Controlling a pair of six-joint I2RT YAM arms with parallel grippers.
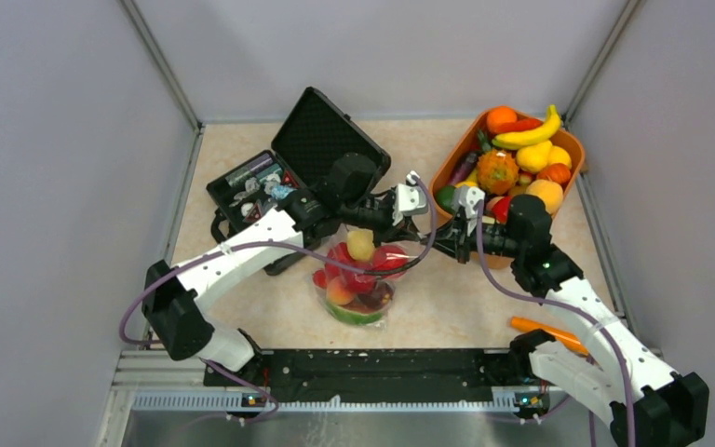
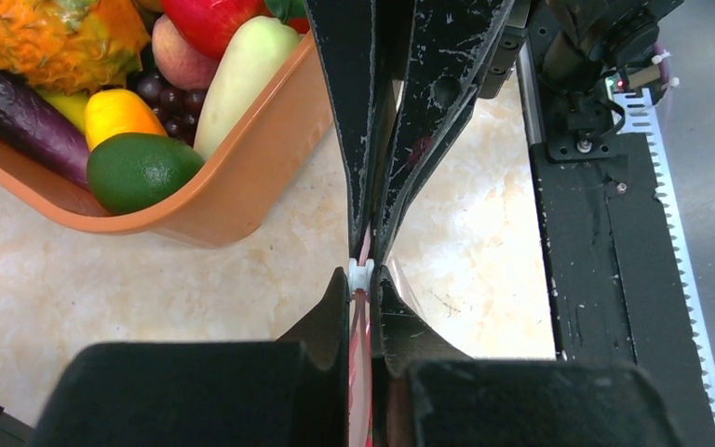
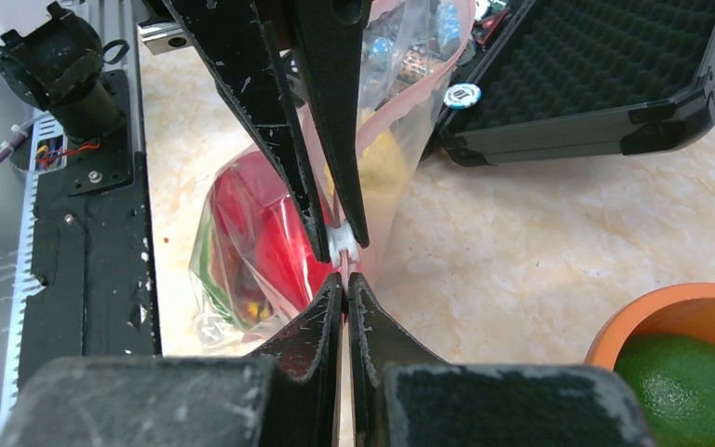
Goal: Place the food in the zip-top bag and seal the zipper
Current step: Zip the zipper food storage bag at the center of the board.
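The zip-top bag (image 1: 358, 284) lies mid-table holding red apples (image 1: 386, 259), a yellow pear (image 1: 360, 244), a peach (image 1: 339, 291) and a green piece. It also shows in the right wrist view (image 3: 242, 242). My left gripper (image 1: 417, 235) and right gripper (image 1: 435, 244) meet tip to tip at the bag's right mouth corner. The left gripper (image 2: 363, 284) is shut on the pink-red zipper (image 2: 361, 326), with a white slider (image 2: 361, 273) at its tips. The right gripper (image 3: 345, 284) is shut on the bag's mouth edge just past the slider (image 3: 342, 244).
An orange basket (image 1: 449, 168) of more toy fruit stands at the back right, close behind the grippers. An open black case (image 1: 326, 140) stands at the back left. An orange carrot-like stick (image 1: 545, 331) lies by the right arm's base. The black base rail (image 2: 605, 233) runs along the near edge.
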